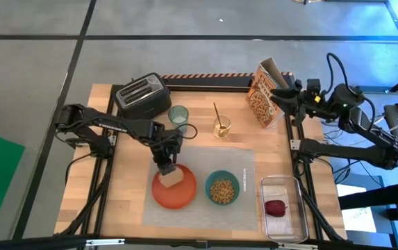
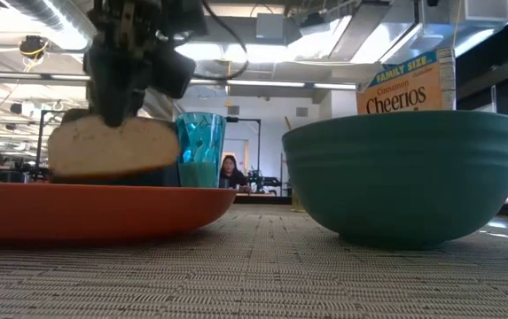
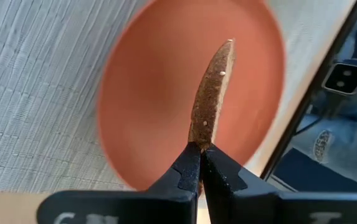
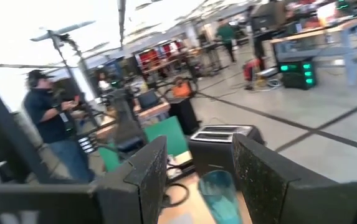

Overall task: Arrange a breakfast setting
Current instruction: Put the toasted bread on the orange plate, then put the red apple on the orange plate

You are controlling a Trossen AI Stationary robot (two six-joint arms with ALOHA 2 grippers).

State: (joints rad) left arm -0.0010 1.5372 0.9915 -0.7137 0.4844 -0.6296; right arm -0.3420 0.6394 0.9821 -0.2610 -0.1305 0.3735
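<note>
A toast slice (image 1: 172, 176) hangs over the round orange plate (image 1: 178, 194), which lies on the grey placemat (image 1: 199, 156). My left gripper (image 1: 165, 167) is shut on the toast; the slice also shows in the low view (image 2: 112, 146). The teal bowl (image 1: 222, 188) with cereal sits on the mat to the plate's right. The green-tinted glass (image 1: 178, 115) stands just beyond the mat's far edge. A gold spoon (image 1: 217, 114) stands in a small glass. A red fruit (image 1: 275, 207) lies in the clear tub. My right gripper (image 4: 197, 165) is open, raised by the cereal box at the far right. My left gripper pinches the toast slice's two flat faces at one edge (image 3: 198, 138) between its two fingers. The fingers come from above, slanting down. The slice stands on edge below the fingers, lifted just clear of the orange plate (image 3: 147, 106).
A black toaster (image 1: 142, 96) stands at the far left. A cereal box (image 1: 264, 94) stands at the far right. The clear tub (image 1: 282, 208) sits at the near right. People show in the room beyond the table.
</note>
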